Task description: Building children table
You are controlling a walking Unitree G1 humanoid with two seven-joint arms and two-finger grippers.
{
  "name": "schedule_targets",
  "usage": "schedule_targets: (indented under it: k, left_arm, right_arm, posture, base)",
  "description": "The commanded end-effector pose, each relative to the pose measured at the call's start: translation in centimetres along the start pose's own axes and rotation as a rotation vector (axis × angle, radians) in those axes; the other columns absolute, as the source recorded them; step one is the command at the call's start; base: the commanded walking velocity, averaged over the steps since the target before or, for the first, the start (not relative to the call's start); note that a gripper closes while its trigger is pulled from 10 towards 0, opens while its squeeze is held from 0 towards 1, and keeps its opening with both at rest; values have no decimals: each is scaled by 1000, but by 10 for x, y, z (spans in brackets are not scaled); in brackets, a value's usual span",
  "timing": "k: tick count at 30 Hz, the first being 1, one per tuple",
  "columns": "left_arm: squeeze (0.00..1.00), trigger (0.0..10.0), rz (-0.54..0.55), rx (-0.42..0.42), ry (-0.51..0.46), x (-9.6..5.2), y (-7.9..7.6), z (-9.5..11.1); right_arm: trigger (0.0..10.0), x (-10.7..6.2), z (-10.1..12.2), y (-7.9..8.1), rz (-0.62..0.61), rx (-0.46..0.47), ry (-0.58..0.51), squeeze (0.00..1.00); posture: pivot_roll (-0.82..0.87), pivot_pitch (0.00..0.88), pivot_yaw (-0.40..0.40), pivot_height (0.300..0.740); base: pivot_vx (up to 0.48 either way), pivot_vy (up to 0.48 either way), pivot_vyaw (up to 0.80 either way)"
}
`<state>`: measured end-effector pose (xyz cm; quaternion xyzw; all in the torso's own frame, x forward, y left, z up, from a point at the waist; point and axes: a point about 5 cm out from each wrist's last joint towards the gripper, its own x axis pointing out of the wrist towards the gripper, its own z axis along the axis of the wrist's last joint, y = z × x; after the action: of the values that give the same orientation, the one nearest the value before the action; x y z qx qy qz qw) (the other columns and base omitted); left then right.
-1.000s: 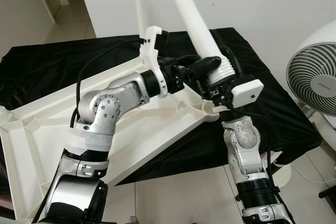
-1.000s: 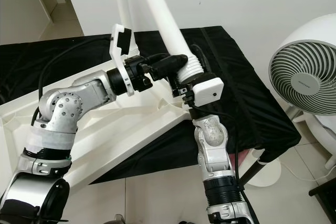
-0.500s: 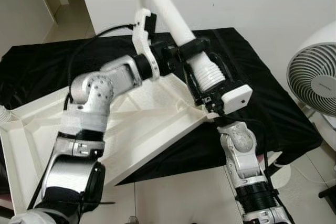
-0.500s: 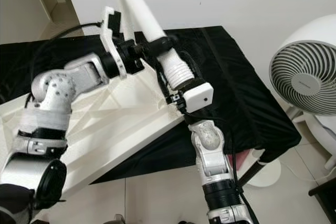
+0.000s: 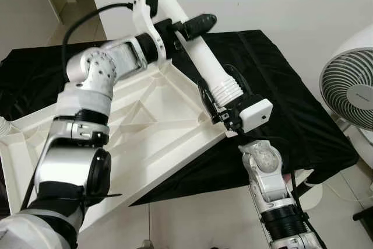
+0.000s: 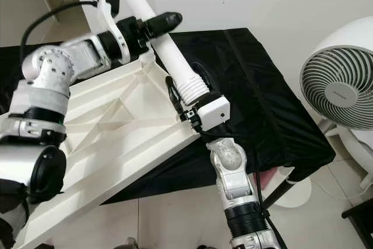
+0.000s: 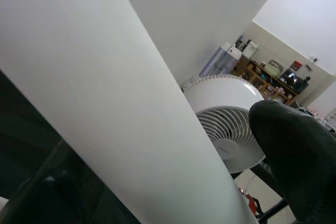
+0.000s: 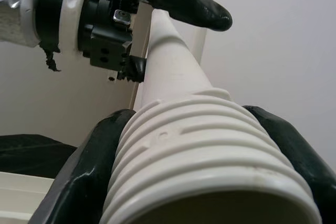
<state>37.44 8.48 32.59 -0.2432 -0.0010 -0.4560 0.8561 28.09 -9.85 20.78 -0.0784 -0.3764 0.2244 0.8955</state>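
The white tabletop (image 5: 145, 126) lies upside down on a black-draped surface (image 5: 291, 115), ribs showing, filling the scene from about 8 o'clock to the centre. At 11 o'clock the left gripper (image 5: 187, 27) is open around the long white table leg (image 5: 195, 51), one finger (image 5: 198, 23) lying across its upper side. The leg slants down toward 4 o'clock, where the right gripper (image 8: 202, 145) grips its ribbed threaded end (image 5: 227, 90) just above the tabletop's near corner. A white fan (image 5: 349, 91) stands at 3 o'clock.
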Motion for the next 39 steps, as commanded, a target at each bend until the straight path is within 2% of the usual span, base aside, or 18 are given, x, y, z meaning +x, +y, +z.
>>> schedule_targets:
  k: [1, 3, 4, 5, 24, 25, 26, 27, 28, 33, 34, 36, 38, 39]
  left_arm:
    - [0, 10000, 2, 31, -43, -1, 1, 15]
    - [0, 10000, 1, 29, -45, -1, 2, 16]
    - [0, 3647, -4, 17, -52, -1, 3, 18]
    - [0, 0, 1, 16, -57, -1, 4, 20]
    - [0, 0, 4, 10, -76, -5, 9, 23]
    - [0, 0, -7, 15, -80, -5, 8, 24]
    - [0, 0, -7, 15, -80, -5, 8, 24]
    - [0, 4314, -1, 32, -80, -6, 8, 25]
    - [0, 10000, 3, 39, -90, -7, 8, 26]
    - [0, 10000, 20, 46, -105, -9, 9, 26]
    - [0, 10000, 53, 77, -114, -10, 10, 24]
    - [0, 10000, 53, 77, -114, -10, 10, 24]
    - [0, 10000, 92, 137, -129, -10, 9, 21]
    - [0, 10000, 92, 137, -129, -10, 9, 21]
  right_arm:
    - [10000, -2, -1, 3, 22, -3, 8, 0]
    - [10000, -2, -1, 3, 23, -3, 8, 0]
    - [10000, -2, -2, 2, 25, -5, 10, 0]
    - [10000, -2, -2, 2, 25, -7, 11, 0]
    - [10000, 3, -6, -4, -1, -21, 24, 0]
    - [10000, 4, -8, -6, -19, -11, 36, 43]
    - [10000, 4, -8, -6, -19, -11, 36, 43]
    - [10000, 4, -9, -8, -38, 5, 44, 1000]
    - [10000, 4, -10, -10, -58, 22, 51, 1000]
    - [10000, 5, -12, -12, -77, 43, 62, 1000]
    - [10000, 4, -16, -10, -73, 72, 93, 1000]
    - [10000, 4, -16, -10, -73, 72, 93, 1000]
    - [10000, 3, -23, -5, -69, 103, 153, 1000]
    - [10000, 3, -23, -5, -69, 103, 153, 1000]
  posture:
    - [132, 43, 27, 740]
    - [132, 43, 27, 740]
    - [132, 42, 26, 740]
    - [132, 41, 26, 740]
    - [139, 18, 16, 740]
    - [140, 16, 16, 740]
    - [140, 16, 16, 740]
    - [141, 16, 17, 740]
    - [140, 18, 17, 740]
    - [139, 18, 16, 740]
    - [139, 24, 10, 740]
    - [139, 24, 10, 740]
    - [136, 28, 5, 740]
    - [136, 28, 5, 740]
  base:
    - [0, 0, 0]
    - [0, 0, 0]
    - [0, 0, 0]
    - [0, 0, 0]
    - [0, 0, 0]
    - [0, 0, 0]
    - [0, 0, 0]
    - [0, 0, 0]
    - [0, 0, 0]
    - [0, 0, 0]
    - [0, 0, 0]
    - [0, 0, 0]
    - [0, 0, 0]
    - [0, 0, 0]
